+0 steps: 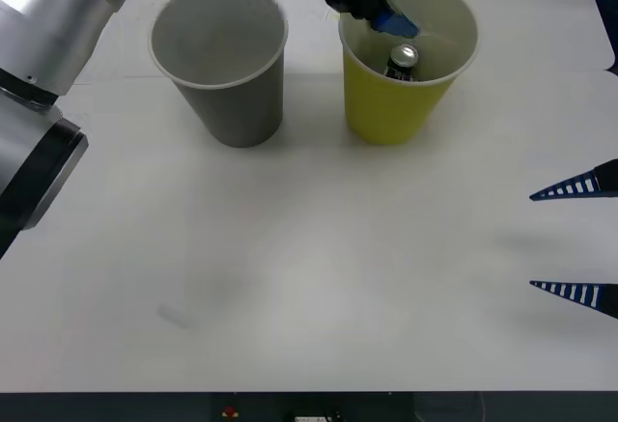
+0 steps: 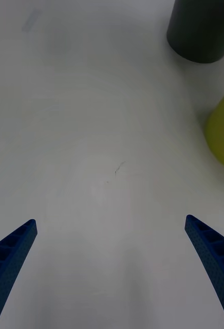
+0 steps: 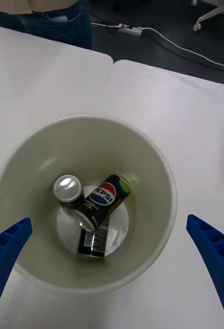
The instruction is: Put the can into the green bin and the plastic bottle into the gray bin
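The green bin (image 1: 391,113) stands at the back, right of the gray bin (image 1: 241,103). My left gripper (image 1: 388,18) hangs open just above the green bin's mouth with nothing between its fingers. In the left wrist view, the bottom of the green bin (image 3: 158,154) holds an upright dark-sided tin with a silver top (image 3: 68,187). Next to it lies a black Pepsi-labelled can with a yellow-green patch. The can with the plain silvery side is out of view. My right gripper (image 1: 533,240) rests open near the table's right edge, well away from both bins.
In the right wrist view, bare white tabletop lies ahead of my right gripper (image 2: 111,220), with the gray bin (image 2: 202,31) and the green bin (image 2: 222,133) beyond it. A further dark item (image 3: 91,241) lies under the Pepsi can. The table's far edge runs behind the bins.
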